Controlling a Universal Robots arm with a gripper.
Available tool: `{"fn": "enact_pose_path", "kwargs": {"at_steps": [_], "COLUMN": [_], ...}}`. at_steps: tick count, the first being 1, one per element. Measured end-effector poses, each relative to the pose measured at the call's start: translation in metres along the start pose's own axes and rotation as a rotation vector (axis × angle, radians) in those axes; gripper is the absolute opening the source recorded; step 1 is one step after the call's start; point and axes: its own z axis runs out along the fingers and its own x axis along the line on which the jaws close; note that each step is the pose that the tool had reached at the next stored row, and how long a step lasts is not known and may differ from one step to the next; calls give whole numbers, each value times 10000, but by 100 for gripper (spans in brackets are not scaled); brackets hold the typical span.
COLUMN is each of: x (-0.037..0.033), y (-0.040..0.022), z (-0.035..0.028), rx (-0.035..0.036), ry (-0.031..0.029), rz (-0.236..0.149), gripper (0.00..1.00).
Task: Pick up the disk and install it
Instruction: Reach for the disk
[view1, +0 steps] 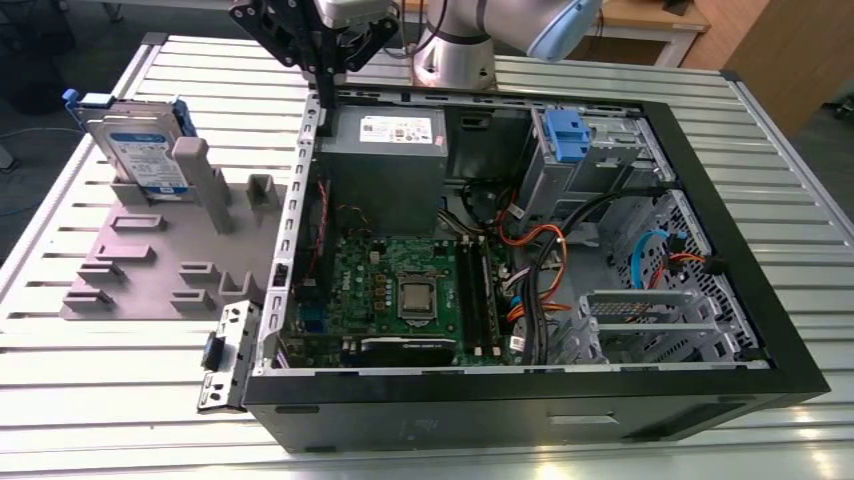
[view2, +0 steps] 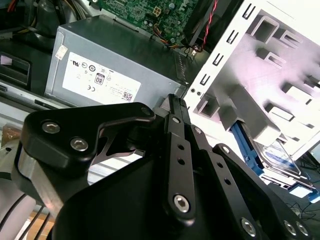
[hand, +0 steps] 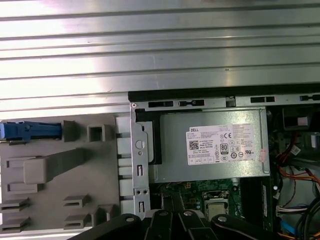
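We see the black two-fingered gripper (view1: 322, 98) at the top centre of the exterior view, its fingers pressed together and pinching nothing. It hangs over the upper left corner of the open black computer case (view1: 747, 300), just beside the large grey power-supply box with a white sticker (view1: 387, 140).

The flat silver disk with a white-and-blue label and bright blue bracket (view1: 140, 150) stands upright in the upper left of that view, apart from the gripper. It is slotted into a grey moulded plastic holder (view1: 147, 265), which lies outside the case on the ribbed metal table (view1: 120, 400).

Inside the case, a green motherboard (view1: 400, 290) fills the lower middle, and a blue plastic caddy (view1: 566, 135) sits at the upper right.
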Motion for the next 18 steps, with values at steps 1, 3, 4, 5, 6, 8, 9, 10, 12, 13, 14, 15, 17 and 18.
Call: {"fn": "enact_pose_path", "kwargs": {"at_steps": [1, 3, 4, 5, 6, 8, 9, 10, 12, 13, 14, 15, 17, 18], "x": [3, 6, 6, 6, 6, 7, 8, 9, 15, 20, 27, 33, 46, 53], "y": [0, 0, 0, 0, -1, 0, -1, -1, -1, -2, -3, -3, -4, -4], "z": [0, 0, 0, 0, 0, 0, 0, 0, 0, 0, 0, 0, 0, 0], "rx": [1, 0, 0, 1, 1, 0, 1, 1, 0, 0, 1, 1, 0, 1], "ry": [1, 1, 1, 2, 2, 2, 2, 2, 1, 2, 1, 2, 1, 2], "rz": [0, 1, 0, 1, 0, 1, 0, 0, 2, 1, 1, 1, 1, 1], "gripper": [11, 11, 11, 11, 11, 11, 11, 11, 11, 11, 11, 11, 11, 11]}}
